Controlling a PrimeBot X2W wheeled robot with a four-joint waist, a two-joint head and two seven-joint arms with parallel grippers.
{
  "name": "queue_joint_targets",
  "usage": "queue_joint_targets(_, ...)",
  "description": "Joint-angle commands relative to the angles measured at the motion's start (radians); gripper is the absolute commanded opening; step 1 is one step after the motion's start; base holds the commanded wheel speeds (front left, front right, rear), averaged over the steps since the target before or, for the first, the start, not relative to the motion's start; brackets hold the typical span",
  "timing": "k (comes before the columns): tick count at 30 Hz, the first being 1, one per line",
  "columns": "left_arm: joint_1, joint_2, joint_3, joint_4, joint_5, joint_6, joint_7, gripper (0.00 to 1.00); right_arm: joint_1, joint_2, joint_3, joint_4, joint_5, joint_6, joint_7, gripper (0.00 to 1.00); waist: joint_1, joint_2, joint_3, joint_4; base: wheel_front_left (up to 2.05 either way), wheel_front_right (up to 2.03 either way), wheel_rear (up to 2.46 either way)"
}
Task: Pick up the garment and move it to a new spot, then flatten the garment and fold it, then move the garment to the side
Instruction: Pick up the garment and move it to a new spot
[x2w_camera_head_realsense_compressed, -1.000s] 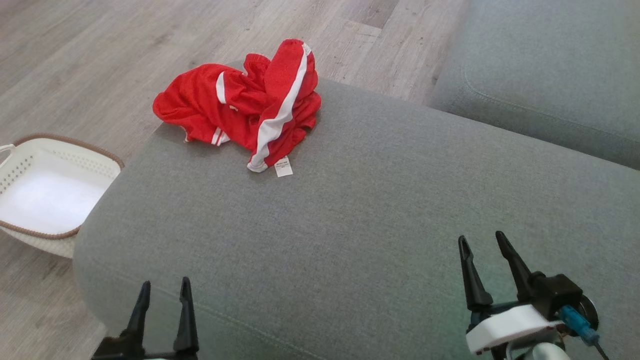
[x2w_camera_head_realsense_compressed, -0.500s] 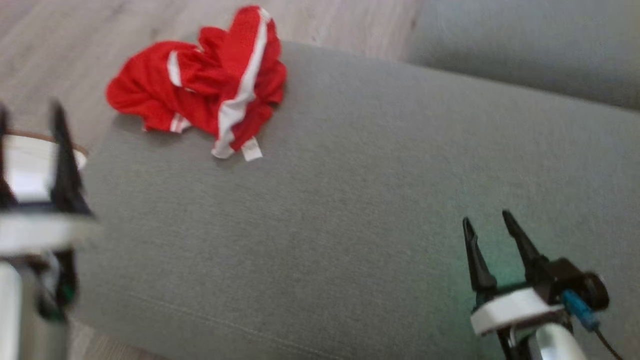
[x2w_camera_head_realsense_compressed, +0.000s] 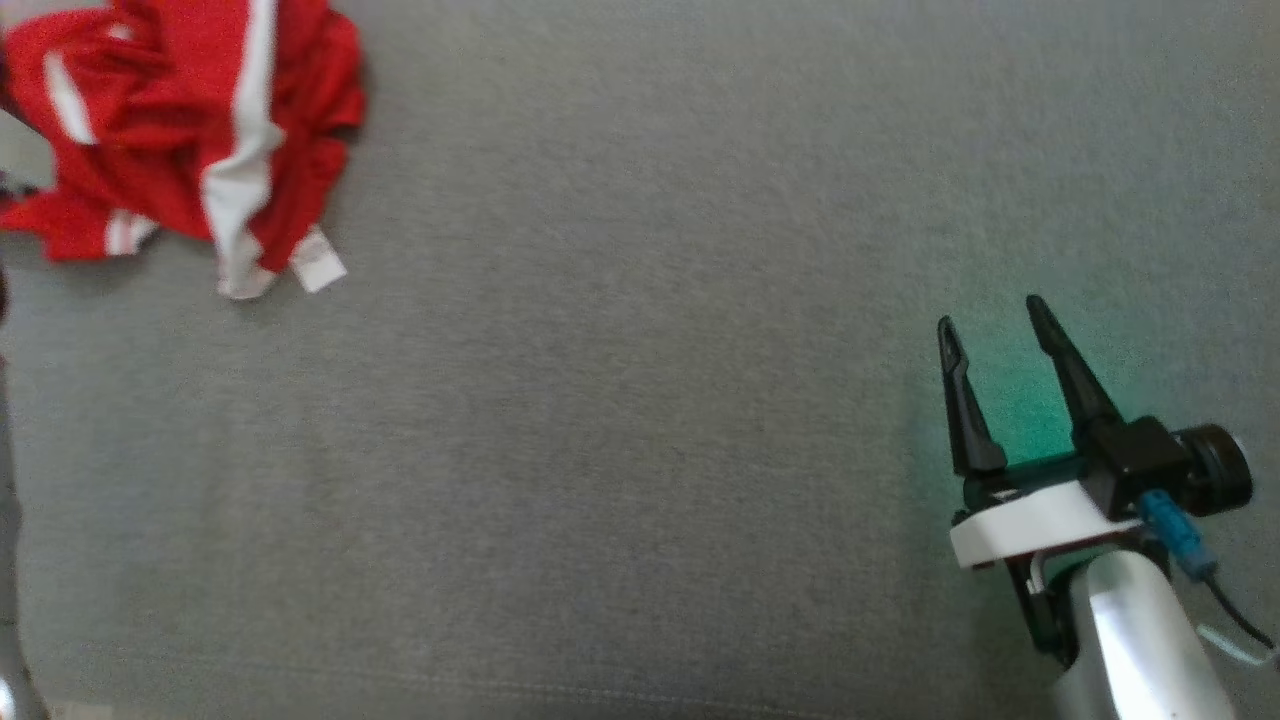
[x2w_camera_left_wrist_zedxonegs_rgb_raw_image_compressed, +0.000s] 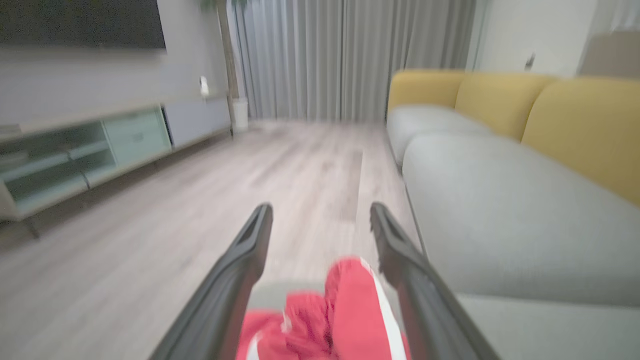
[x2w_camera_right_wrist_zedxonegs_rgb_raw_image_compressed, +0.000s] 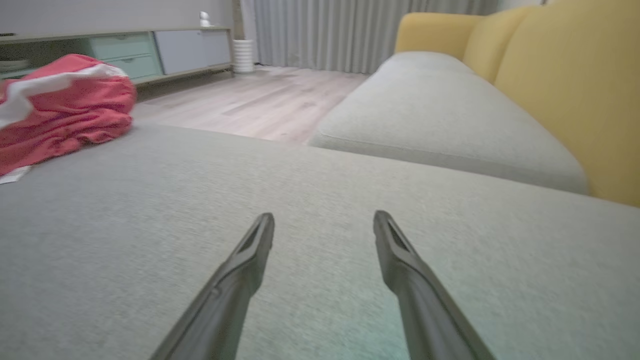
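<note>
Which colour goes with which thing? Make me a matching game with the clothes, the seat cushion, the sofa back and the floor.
Things:
1. clothes
2. seat cushion
3. sofa back
4. floor

Colours:
A. yellow
B. red with white stripes
C. pale wood
D. grey

Pairs: 1-B, 2-D, 3-A, 4-C

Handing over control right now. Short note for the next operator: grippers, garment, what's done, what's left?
Left gripper: open, red garment low between its fingers, not gripped.
Right gripper: open, empty, over the grey cushion, apart from the garment.
Garment: crumpled at the cushion's left edge.
Done: nothing yet.
Left: pick up, move, flatten, fold, set aside.
</note>
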Motion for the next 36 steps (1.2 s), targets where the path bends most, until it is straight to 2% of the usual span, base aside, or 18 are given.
queue_joint_targets(1,-0.034,0.053,0.013,0.009,-0.001,-0.009,0.011,1.0,-0.043,-0.005,0.017,-0.042,-0.006,0.008,0.001,1.0,-0.0003,0.0,0.078,-0.07,0.0,0.0,0.0)
queue_joint_targets(7,-0.064,0.032,-0.047,0.206,-0.05,-0.019,0.045,1.0,-0.052,-0.005,-0.002,-0.069,-0.007,0.008,0.002,1.0,-0.0003,0.0,0.158,-0.111,0.0,0.0,0.0)
queue_joint_targets(15,-0.086,0.024,-0.09,0.353,-0.108,-0.022,0.1,1.0,-0.064,-0.005,-0.004,-0.069,-0.003,0.008,-0.004,1.0,-0.0003,0.0,0.19,-0.125,0.0,0.0,0.0)
queue_joint_targets(16,-0.087,0.027,-0.099,0.374,-0.103,-0.021,0.116,0.97,-0.066,-0.005,-0.002,-0.066,-0.002,0.008,-0.005,1.0,-0.0003,0.0,0.19,-0.126,0.0,0.0,0.0)
queue_joint_targets(17,-0.088,0.03,-0.112,0.389,-0.097,-0.021,0.128,0.56,-0.068,-0.005,0.0,-0.064,-0.002,0.008,-0.006,1.0,-0.0003,0.0,0.19,-0.126,0.0,0.0,0.0)
queue_joint_targets(18,-0.091,0.032,-0.121,0.397,-0.093,-0.022,0.126,0.24,-0.07,-0.005,0.002,-0.061,0.0,0.008,-0.008,1.0,-0.0003,0.0,0.189,-0.127,0.0,0.0,0.0)
queue_joint_targets(19,-0.094,0.034,-0.122,0.401,-0.093,-0.022,0.111,0.04,-0.072,-0.005,0.003,-0.057,0.001,0.008,-0.009,1.0,-0.0003,0.0,0.187,-0.126,0.0,0.0,0.0)
queue_joint_targets(20,-0.098,0.035,-0.122,0.405,-0.093,-0.022,0.097,0.0,-0.073,-0.005,0.003,-0.053,0.002,0.008,-0.011,1.0,-0.0003,0.0,0.184,-0.126,0.0,0.0,0.0)
queue_joint_targets(24,-0.107,0.051,-0.135,0.413,-0.082,-0.022,0.061,0.0,-0.074,-0.005,0.004,-0.041,0.008,0.008,-0.016,1.0,-0.0003,0.0,0.163,-0.124,0.0,0.0,0.0)
queue_joint_targets(29,-0.138,0.099,-0.169,0.409,-0.042,-0.023,0.014,0.0,-0.07,-0.005,0.007,-0.012,0.029,0.008,-0.026,1.0,-0.0003,0.0,0.1,-0.128,0.0,0.0,0.0)
queue_joint_targets(36,-0.178,0.167,-0.308,0.316,-0.022,-0.023,0.032,0.0,-0.05,-0.005,0.021,0.044,0.078,0.008,-0.037,1.0,-0.0003,0.0,-0.035,-0.149,0.0,0.0,0.0)
